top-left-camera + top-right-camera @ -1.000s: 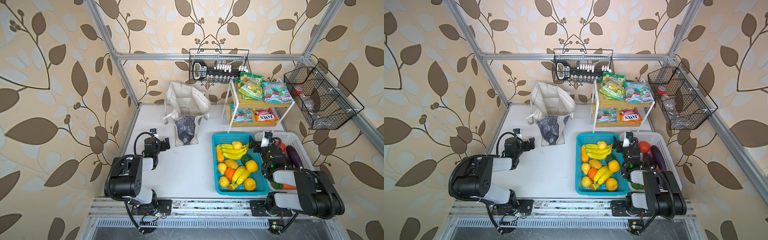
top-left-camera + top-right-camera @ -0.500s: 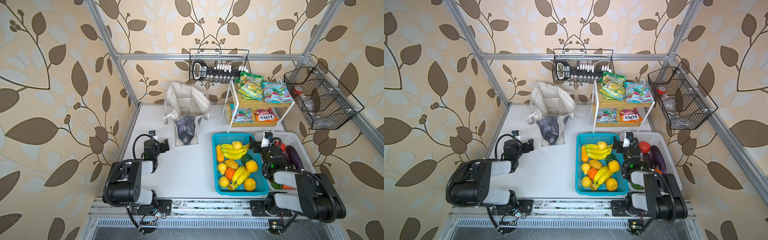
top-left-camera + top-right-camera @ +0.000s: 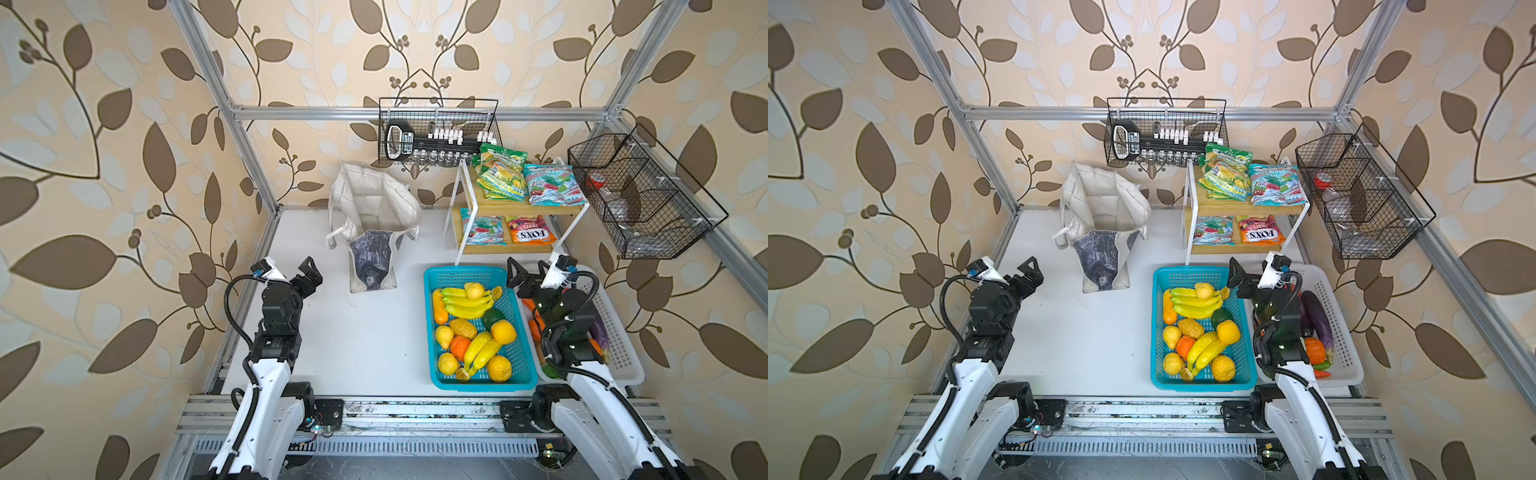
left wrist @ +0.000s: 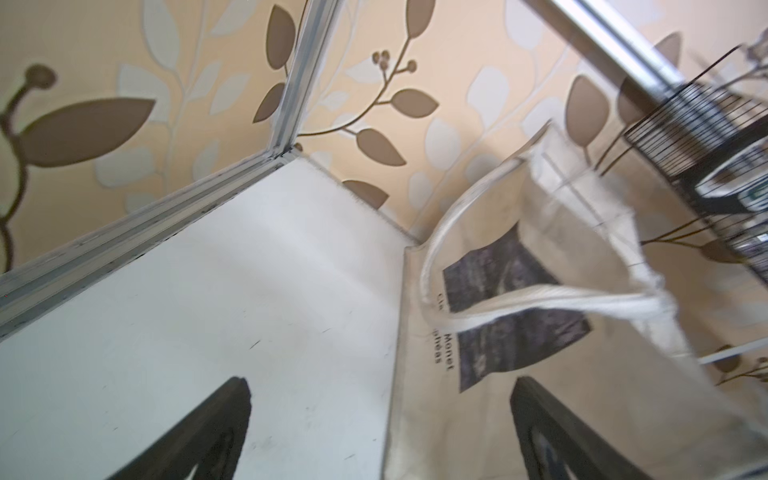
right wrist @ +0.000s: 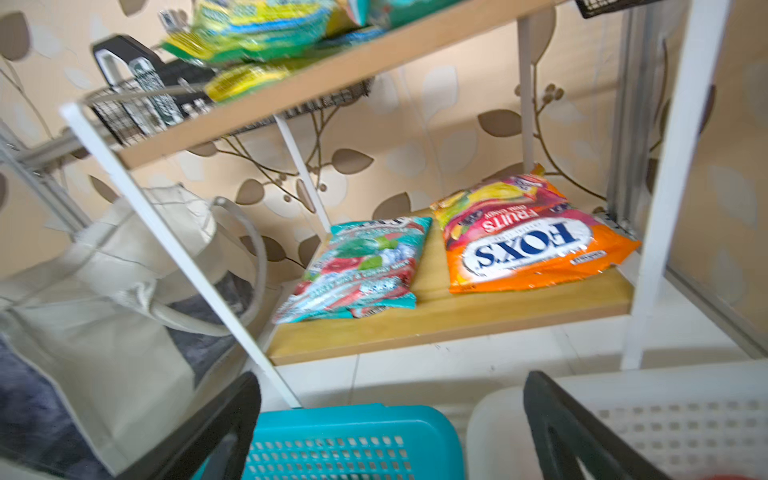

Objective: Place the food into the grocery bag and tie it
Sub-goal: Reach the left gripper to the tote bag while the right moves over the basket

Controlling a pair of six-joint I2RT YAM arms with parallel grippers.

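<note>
Your left gripper [image 3: 312, 270] and right gripper [image 3: 524, 266] are hovering, fingers apart and empty; the grocery bag [image 3: 374, 208] is standing at the table's [image 3: 353, 340] far edge.

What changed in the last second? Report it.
Both arms unfolded; the left gripper edged up and away from the grocery bag, the right gripper slightly toward the shelf. Both stayed open, holding nothing. The bag, fruit and packets did not move.
</note>
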